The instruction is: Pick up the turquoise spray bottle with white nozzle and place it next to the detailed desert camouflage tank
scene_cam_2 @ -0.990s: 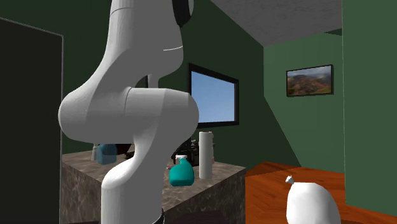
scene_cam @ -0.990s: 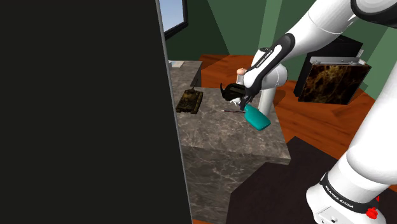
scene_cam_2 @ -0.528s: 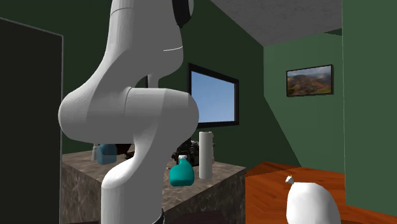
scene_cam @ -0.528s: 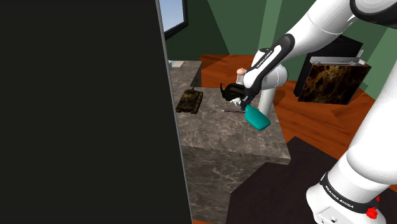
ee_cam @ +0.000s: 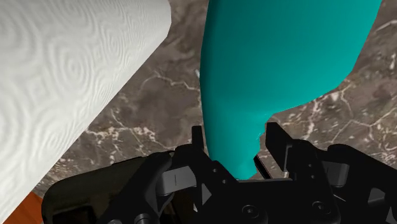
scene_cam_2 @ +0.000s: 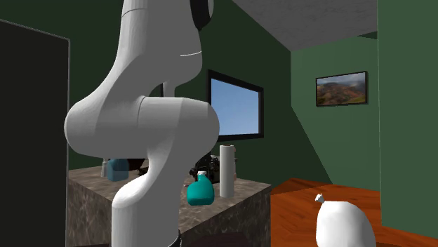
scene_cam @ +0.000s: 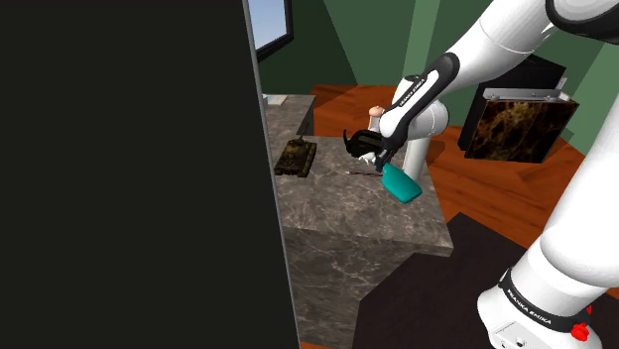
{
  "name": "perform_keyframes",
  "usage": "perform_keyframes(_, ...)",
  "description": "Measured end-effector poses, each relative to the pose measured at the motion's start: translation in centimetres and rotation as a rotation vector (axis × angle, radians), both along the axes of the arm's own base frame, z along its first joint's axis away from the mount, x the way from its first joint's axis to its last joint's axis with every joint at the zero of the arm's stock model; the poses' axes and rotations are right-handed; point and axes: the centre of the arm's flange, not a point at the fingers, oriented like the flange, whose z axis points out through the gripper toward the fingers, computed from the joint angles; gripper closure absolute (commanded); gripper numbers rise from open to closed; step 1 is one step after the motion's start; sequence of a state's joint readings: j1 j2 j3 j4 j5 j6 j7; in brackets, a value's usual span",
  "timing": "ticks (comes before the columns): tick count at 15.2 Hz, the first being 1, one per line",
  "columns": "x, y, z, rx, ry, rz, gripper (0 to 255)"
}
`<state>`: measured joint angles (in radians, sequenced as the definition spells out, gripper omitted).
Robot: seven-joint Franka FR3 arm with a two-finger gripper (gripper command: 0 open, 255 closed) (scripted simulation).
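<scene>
The turquoise spray bottle (scene_cam: pixel 401 182) lies on its side near the marble counter's (scene_cam: pixel 337 213) right edge in the shoulder view. My black gripper (scene_cam: pixel 369 149) is at its top. In the wrist view the bottle's (ee_cam: pixel 280 70) narrow neck sits between my fingers, and the gripper (ee_cam: pixel 235 132) is open around it; the nozzle is hidden by the hand. The camouflage tank (scene_cam: pixel 296 157) rests on the counter to the left of the gripper in the shoulder view, a short way off. The second exterior view shows the bottle (scene_cam_2: pixel 200 191) lying on the counter.
A white paper towel roll (ee_cam: pixel 70 83) stands close beside the bottle (scene_cam_2: pixel 226 170). A tall dark panel (scene_cam: pixel 119 169) covers the shoulder view's left. A black cabinet with a marbled front (scene_cam: pixel 516 124) is on the wooden floor beyond the counter.
</scene>
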<state>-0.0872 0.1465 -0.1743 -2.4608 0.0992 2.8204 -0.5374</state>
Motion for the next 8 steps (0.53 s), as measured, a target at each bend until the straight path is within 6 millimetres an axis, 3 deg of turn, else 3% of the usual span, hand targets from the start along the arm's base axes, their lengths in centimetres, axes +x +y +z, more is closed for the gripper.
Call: perform_keyframes(8,0.0,-0.1,3.2,0.000,0.000,0.000,255)
